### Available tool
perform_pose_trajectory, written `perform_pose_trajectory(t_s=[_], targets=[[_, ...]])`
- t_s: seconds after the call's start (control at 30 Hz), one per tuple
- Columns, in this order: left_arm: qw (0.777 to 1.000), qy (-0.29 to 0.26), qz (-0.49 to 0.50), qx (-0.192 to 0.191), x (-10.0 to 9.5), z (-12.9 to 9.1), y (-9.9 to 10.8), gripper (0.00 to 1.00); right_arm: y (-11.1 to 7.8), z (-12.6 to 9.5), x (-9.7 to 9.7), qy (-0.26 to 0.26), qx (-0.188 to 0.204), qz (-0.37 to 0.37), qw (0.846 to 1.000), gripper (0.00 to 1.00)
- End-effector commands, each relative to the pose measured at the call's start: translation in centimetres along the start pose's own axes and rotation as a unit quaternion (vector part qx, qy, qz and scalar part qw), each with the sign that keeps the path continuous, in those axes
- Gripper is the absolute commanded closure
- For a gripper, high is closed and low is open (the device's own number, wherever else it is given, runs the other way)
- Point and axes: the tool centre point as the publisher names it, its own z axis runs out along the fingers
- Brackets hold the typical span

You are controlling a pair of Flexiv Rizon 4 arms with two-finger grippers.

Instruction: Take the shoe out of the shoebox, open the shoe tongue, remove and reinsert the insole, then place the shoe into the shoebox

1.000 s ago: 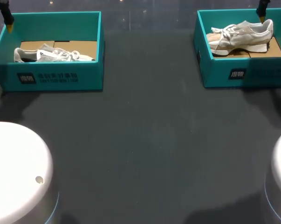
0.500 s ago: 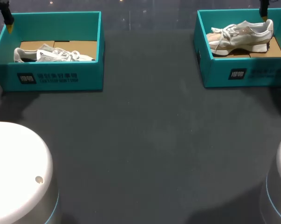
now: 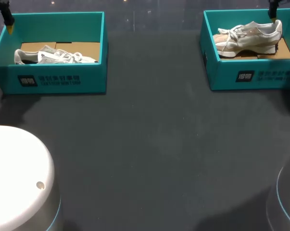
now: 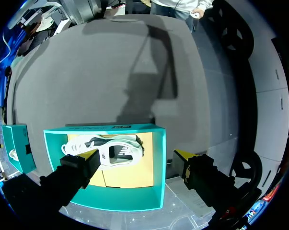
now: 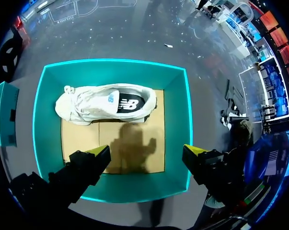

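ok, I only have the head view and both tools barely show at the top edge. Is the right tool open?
Observer: Yes. The right wrist view shows the right tool open and empty above the right box.
Operator: Is it over the shoe?
Observer: No. The right shoe lies ahead of the fingers. Between the tips there is only bare cardboard with the tool's shadow on it.
Operator: And the left?
Observer: Open as well. The left tool is astride a wall of the left box, with one finger over the end of the left shoe and the other outside the box.
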Motion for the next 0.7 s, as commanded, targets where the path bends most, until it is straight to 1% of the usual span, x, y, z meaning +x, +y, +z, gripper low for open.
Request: perform_pose_trajectory(t_s=[0.03,0.07,0.13,0.43,0.47,0.53,0.7], targets=[[1.000,0.001,0.000,0.000,0.0,0.0,0.0,0.00,2.6,2.8,-0.6,0.009,-0.011,-0.006,1.000,0.00],[1.000,0.001,0.000,0.000,0.0,0.0,0.0,0.00,2.9,3.3,-0.6,0.005,-0.015,-0.008,1.000,0.00],[1.000,0.001,0.000,0.000,0.0,0.0,0.0,0.00,3.4,4.4,-0.6,-0.006,-0.012,-0.016,1.000,0.00],[1.000,0.001,0.000,0.000,0.0,0.0,0.0,0.00,3.4,4.4,-0.6,-0.006,-0.012,-0.016,1.000,0.00],[1.000,0.001,0.000,0.000,0.0,0.0,0.0,0.00,3.6,4.9,-0.6,-0.010,-0.007,-0.021,1.000,0.00],[1.000,0.001,0.000,0.000,0.0,0.0,0.0,0.00,4.1,5.6,-0.6,-0.006,-0.014,-0.018,1.000,0.00],[1.000,0.001,0.000,0.000,0.0,0.0,0.0,0.00,5.3,7.4,-1.0,-0.001,-0.010,-0.016,1.000,0.00]])
